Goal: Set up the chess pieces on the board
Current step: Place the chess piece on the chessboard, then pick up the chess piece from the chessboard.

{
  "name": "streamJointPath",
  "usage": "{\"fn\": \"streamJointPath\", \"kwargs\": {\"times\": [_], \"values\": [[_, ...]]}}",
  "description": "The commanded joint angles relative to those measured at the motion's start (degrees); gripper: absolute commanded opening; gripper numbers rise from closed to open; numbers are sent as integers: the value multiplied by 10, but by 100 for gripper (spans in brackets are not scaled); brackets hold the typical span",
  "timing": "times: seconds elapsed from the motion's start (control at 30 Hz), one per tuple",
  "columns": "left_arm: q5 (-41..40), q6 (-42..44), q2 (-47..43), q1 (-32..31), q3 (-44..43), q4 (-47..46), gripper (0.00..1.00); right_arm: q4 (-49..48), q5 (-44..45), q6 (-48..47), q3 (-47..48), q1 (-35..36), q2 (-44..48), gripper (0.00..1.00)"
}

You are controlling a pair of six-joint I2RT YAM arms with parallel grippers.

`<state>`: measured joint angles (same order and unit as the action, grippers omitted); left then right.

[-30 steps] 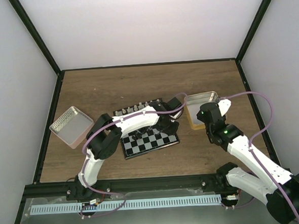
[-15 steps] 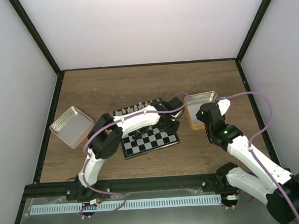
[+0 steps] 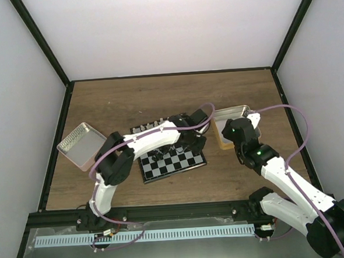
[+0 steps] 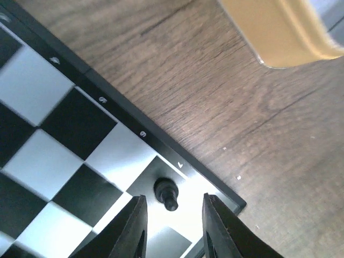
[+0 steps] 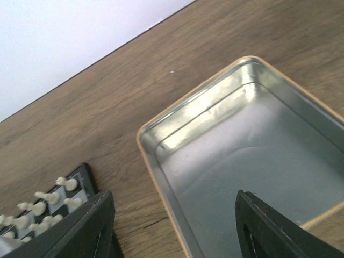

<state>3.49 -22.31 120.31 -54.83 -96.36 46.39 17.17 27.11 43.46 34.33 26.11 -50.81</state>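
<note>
My left claw (image 4: pixel 173 228) narrowly parted, gripping nothing; black piece (image 4: pixel 165 192) between tips, upright on dark square next to board (image 4: pixel 32 91) corner square, head toward frame bottom.

The table (image 4: pixel 258 107) is shown as brown wood with visible grain and a matt finish. The board (image 4: pixel 32 91) is finished smooth and faintly glossy. The black chess piece (image 4: pixel 165 192) is seen as shiny, plastic-looking. The tin (image 5: pixel 269 161) is made of dull, softly reflective metal, its outside coated tan.
</note>
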Motion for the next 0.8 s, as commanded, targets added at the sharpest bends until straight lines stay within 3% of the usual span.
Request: {"fn": "streamJointPath", "kwargs": {"times": [0.0, 0.2, 0.3, 0.5, 0.77], "values": [[-19, -17, -109, 19, 48, -69, 31, -67, -84, -60, -8, -3, -1, 63], [-71, -68, -252, 68, 212, -167, 36, -144, -293, -164, 2, 2, -54, 63], [-100, -91, -316, 98, 293, -208, 37, -145, -344, -193, 30, 23, -96, 63], [-143, -130, -454, 161, 426, -267, 39, -85, -336, -199, 106, 98, -214, 59], [-330, -109, -642, 171, 518, -269, 52, 65, -296, -164, 247, 195, -375, 42]]}}
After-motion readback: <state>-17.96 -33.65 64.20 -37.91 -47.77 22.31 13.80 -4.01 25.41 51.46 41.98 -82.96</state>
